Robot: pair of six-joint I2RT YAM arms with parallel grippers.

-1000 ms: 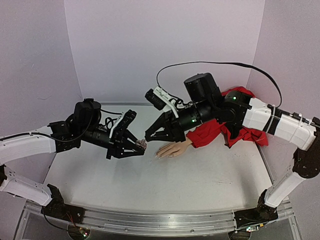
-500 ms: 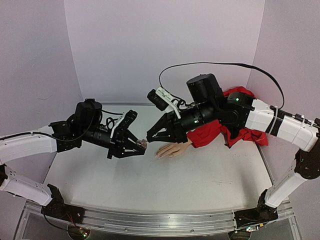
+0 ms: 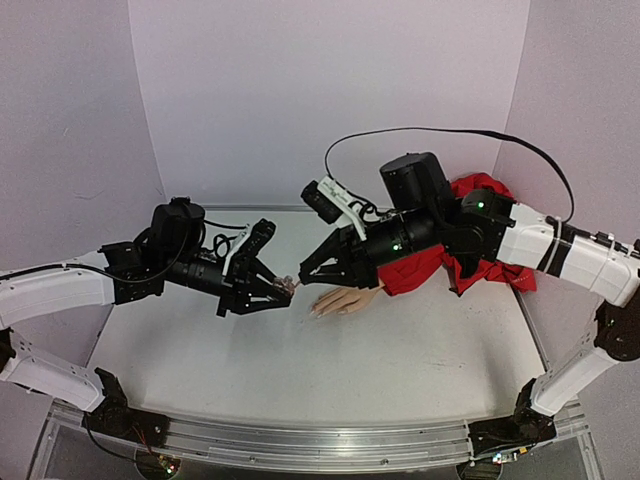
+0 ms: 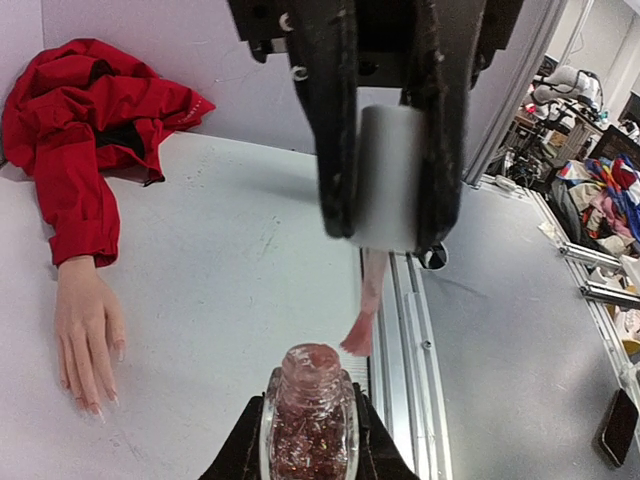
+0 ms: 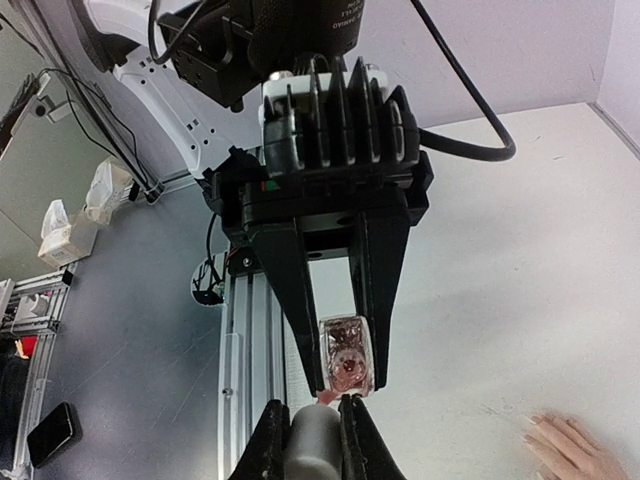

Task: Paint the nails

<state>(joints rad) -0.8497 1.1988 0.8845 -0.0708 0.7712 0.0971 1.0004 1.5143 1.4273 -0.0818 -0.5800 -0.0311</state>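
Dripping worries me: the pink-tipped brush [image 4: 362, 325] hangs just beside the open polish bottle [image 4: 310, 425], and carrying it across to the nails [image 4: 95, 405] could spot the table [image 4: 230, 270]. My right gripper [image 5: 316, 415] is clamped on the cap [image 4: 388, 170]; the left gripper [image 3: 284, 289] pinches the bottle. The mannequin hand [image 4: 88, 330] lies flat nearby.
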